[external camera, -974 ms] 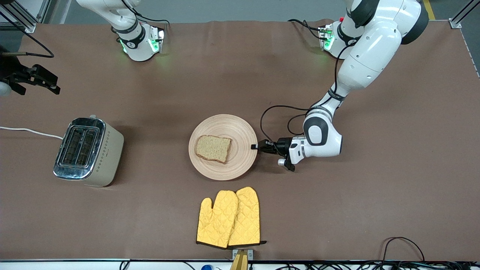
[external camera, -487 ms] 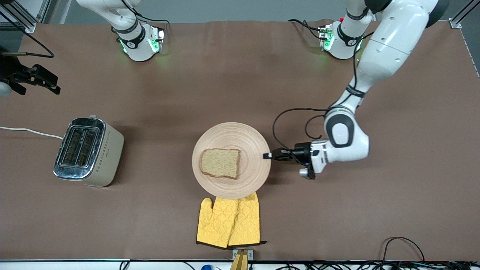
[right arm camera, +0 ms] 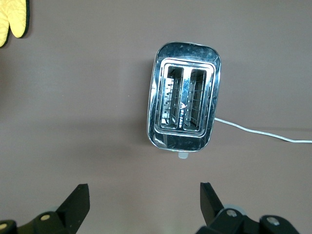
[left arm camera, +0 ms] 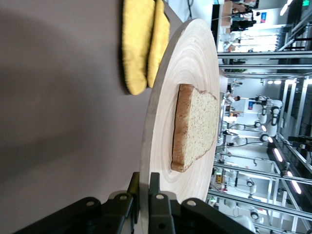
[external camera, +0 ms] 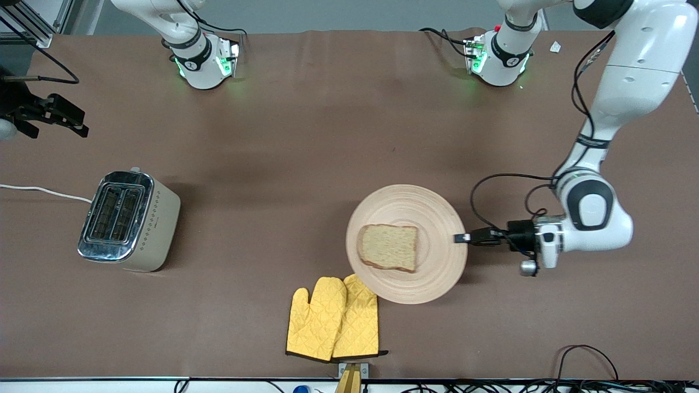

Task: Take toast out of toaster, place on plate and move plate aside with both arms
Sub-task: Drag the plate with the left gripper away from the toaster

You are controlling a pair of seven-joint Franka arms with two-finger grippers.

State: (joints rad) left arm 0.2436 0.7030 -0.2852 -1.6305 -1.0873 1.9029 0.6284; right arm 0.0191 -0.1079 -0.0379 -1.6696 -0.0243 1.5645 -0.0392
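the table (external camera: 306,131) carries the toaster and the oven mitts; the plate, with the toast on it, is held up off the table. the left arm (external camera: 628,82) reaches in from its base, and the left gripper (external camera: 463,238) sits at the plate's 3 o'clock edge, its jaws pinching the rim; the left wrist view shows the fingers (left arm camera: 155,195) pressed on both faces of the wood. the right gripper (right arm camera: 144,202) waits high over the toaster's end of the table, jaws spread wide and holding nothing.

the plate (external camera: 437,218) is held up toward the left arm's end of the table. its 7 o'clock edge overlaps the oven mitts (external camera: 333,319). judged as stiff, light wood with a smooth face: a one-sided rim grip will tend to let it tilt or pivot, so keep it low and level. a second hold at the 9 o'clock rim would steady it.

the toaster (external camera: 128,221) stands near the right arm's end. both slots (right arm camera: 184,100) appear empty.

the toast (external camera: 389,246) lies flat on the plate, just off centre toward 9 o'clock. judged light, dry and crumbly; it may slide on the smooth wood if the plate tips. if regrasped, take it by its crust edges.
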